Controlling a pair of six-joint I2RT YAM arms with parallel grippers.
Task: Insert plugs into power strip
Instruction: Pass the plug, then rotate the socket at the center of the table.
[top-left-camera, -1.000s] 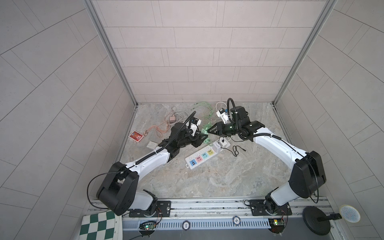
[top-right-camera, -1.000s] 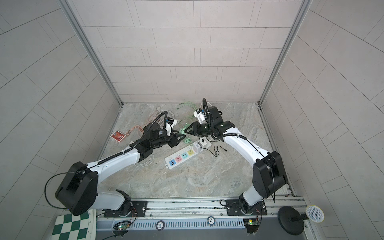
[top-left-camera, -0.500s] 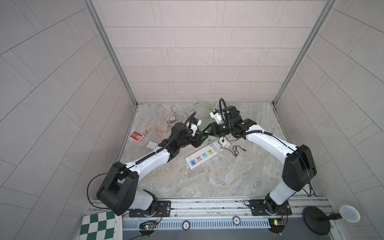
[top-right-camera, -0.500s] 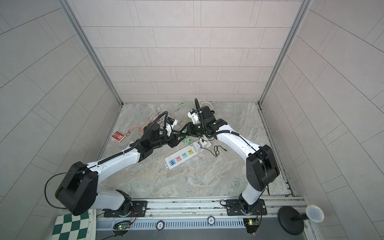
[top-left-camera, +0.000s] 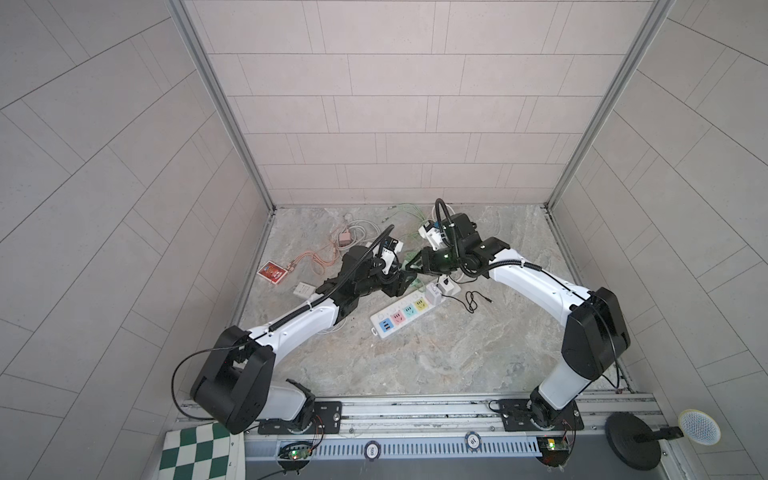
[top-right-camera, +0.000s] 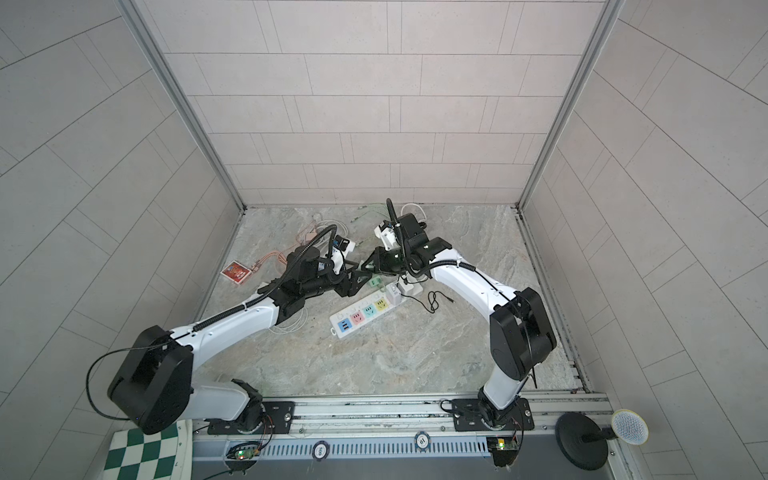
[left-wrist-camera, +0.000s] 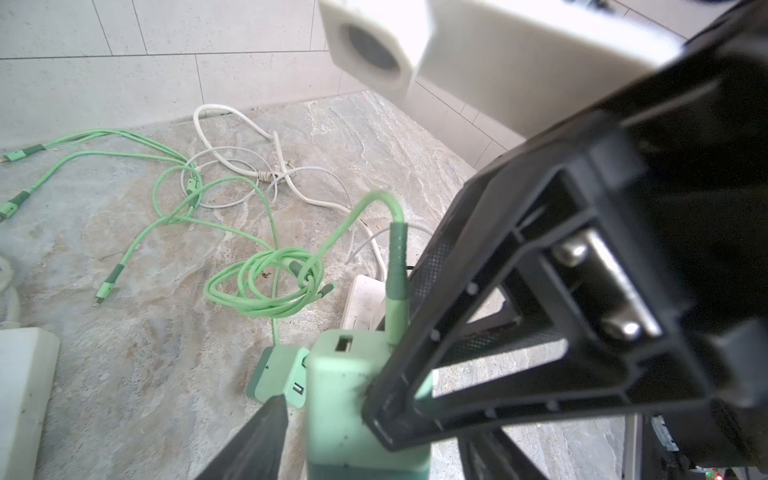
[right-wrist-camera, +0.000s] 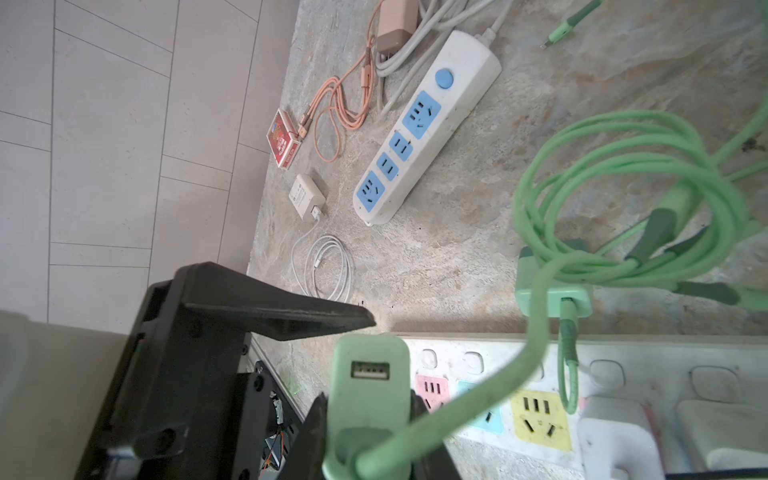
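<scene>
In both top views the arms meet over the table (top-left-camera: 457, 365), tip to tip just beyond the strip (top-left-camera: 405, 313). The left gripper (top-left-camera: 402, 279) and right gripper (top-left-camera: 412, 268) crowd so close there that I can't read either grip from up here. A white plug (top-left-camera: 432, 293) stands on the strip's far end. A pink plug (top-left-camera: 344, 238) lies well apart, near the back wall.

In the left wrist view the green plug (left-wrist-camera: 345, 386) is pinched by the right gripper's black frame on one side. The left gripper is open: its finger (left-wrist-camera: 257, 436) stands off the plug with a clear gap. A second green plug (left-wrist-camera: 278, 374) lies on the table just behind.

In the right wrist view the right gripper is clamped tight on the green plug (right-wrist-camera: 370, 395), whose cable (right-wrist-camera: 457, 403) curls away. The strip (right-wrist-camera: 648, 374) lies just past it. The left gripper's finger (right-wrist-camera: 282, 311) hangs apart from the plug.
</scene>
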